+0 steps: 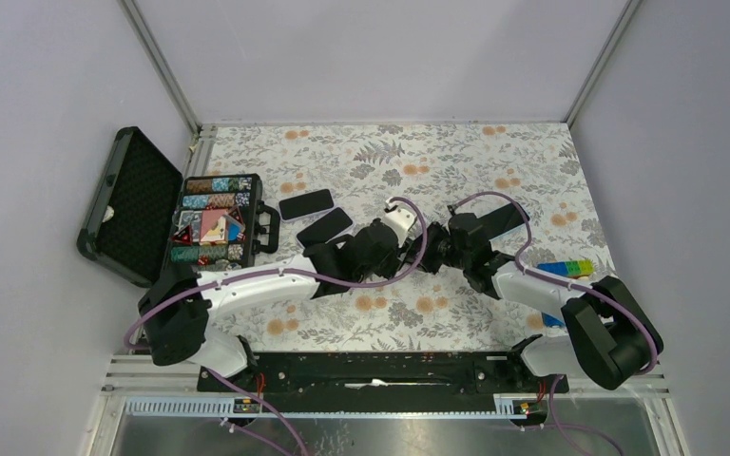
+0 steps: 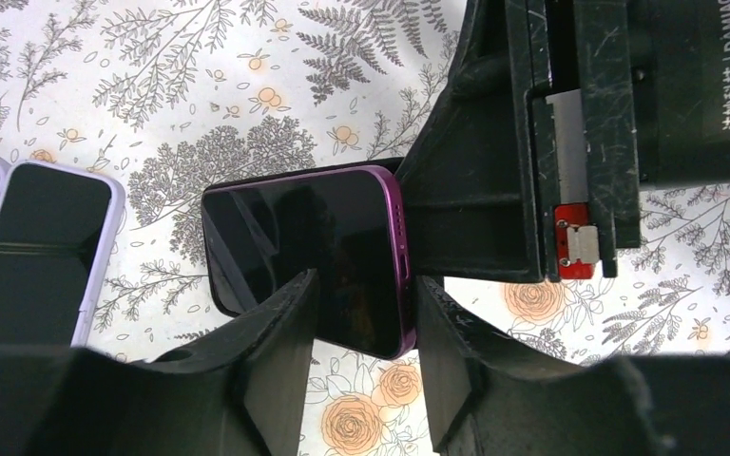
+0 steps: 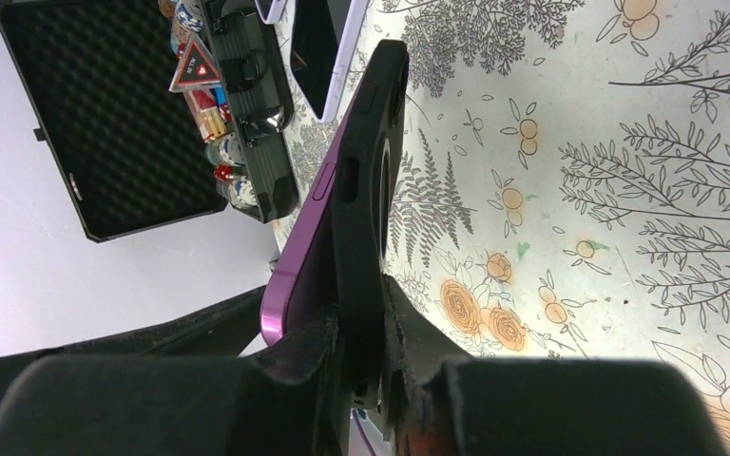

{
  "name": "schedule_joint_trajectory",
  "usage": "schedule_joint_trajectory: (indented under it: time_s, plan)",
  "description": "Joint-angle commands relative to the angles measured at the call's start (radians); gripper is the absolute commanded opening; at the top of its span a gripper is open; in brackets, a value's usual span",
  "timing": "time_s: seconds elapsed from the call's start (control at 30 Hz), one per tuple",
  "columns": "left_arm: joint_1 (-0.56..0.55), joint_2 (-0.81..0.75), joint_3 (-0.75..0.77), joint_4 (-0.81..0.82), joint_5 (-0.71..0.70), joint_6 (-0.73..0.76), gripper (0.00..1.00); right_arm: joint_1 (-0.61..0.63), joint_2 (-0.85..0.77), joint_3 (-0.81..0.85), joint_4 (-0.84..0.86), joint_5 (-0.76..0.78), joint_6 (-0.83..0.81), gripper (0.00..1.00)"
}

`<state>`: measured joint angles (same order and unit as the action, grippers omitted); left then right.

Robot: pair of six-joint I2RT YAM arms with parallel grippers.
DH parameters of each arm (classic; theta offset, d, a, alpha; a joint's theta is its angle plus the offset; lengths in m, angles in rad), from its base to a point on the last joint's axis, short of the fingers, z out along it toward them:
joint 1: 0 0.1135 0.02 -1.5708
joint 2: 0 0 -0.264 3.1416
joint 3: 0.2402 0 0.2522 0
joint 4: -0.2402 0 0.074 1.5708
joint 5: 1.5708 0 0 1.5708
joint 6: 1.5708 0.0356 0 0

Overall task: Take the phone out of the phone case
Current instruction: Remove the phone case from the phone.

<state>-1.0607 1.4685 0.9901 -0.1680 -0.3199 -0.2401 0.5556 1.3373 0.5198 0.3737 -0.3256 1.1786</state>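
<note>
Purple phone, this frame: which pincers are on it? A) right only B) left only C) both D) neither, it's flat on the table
B: the left pincer closes around the purple phone near its corner, and the right pincer clamps only the phone's black case at the end.
</note>
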Motion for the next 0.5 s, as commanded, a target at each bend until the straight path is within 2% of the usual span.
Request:
schedule_joint_trajectory:
  time_s: [0.0, 0.27, 0.47]
  plan:
    - [0.01, 0.017, 0.043, -0.047, -0.136, 0.03, 0.4, 0.001, -0.042, 0.061, 0.012, -0.024, -0.008, 0.0]
    - [0.009, 0.042, 0.078, -0.082, -0.231, 0.031, 0.27, 0.001, -0.078, 0.069, -0.032, -0.029, -0.031, 0.0]
    - [0.01, 0.102, 0.157, -0.166, -0.314, 0.033, 0.22, 0.001, -0.077, 0.072, -0.053, -0.047, -0.047, 0.0]
